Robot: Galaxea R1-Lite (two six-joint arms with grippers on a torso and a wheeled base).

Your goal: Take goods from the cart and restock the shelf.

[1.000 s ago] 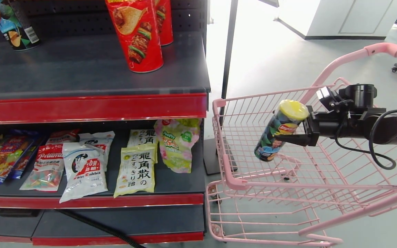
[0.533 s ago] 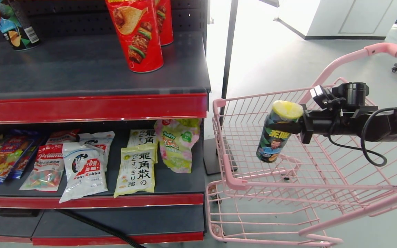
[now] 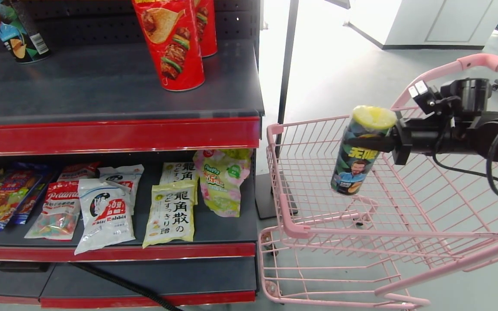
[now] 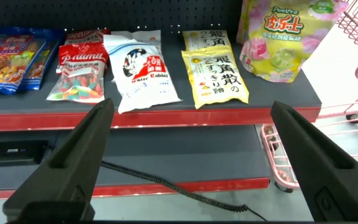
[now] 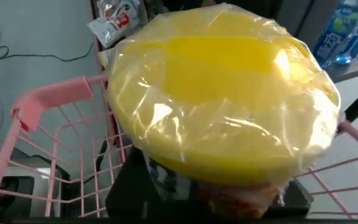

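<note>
My right gripper (image 3: pixel 372 139) is shut on a dark green chip can (image 3: pixel 358 160) with a yellow lid (image 5: pixel 222 93), gripping it just below the lid. The can hangs nearly upright above the front part of the pink cart (image 3: pixel 283 211). The dark shelf (image 3: pixel 115 93) with red edging lies to the left, with two red chip cans (image 3: pixel 173 41) and a matching green can (image 3: pixel 13 30) on its upper board. My left gripper (image 4: pixel 191 162) stands open low in front of the lower shelf's snack bags (image 4: pixel 142 71).
Several snack bags (image 3: pixel 169 209) lie on the lower shelf board. A black upright post (image 3: pixel 285 65) stands between shelf and cart. A black cable (image 3: pixel 119 283) trails across the bottom board. The cart handle (image 3: pixel 482 62) rises at the right.
The right gripper has lifted the can upward and slightly right, and the can has turned from tilted to nearly upright. The left arm and shelf goods have not moved.
</note>
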